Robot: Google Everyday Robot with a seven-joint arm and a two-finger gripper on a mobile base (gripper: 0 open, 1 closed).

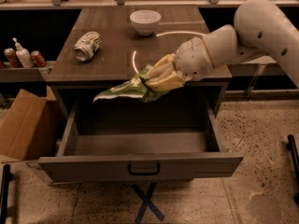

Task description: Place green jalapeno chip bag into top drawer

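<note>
My gripper (pixel 152 80) is shut on the green jalapeno chip bag (pixel 122 90), which hangs limp to the left of the fingers (pixel 161 71). The bag is in the air past the front edge of the tabletop, above the back of the open top drawer (pixel 140 167). The drawer is pulled far out, its grey box bare inside, with a small dark handle (pixel 143 170) at the centre of its front panel. My white arm (pixel 243 36) reaches in from the upper right.
A crushed silver-green soda can (pixel 87 45) lies on the dark wooden table (pixel 112 59) at the left. A white bowl (pixel 145 21) stands at the back. A cardboard box (pixel 23 125) sits on the floor at the left. Bottles and cans (pixel 21 57) stand on a side shelf.
</note>
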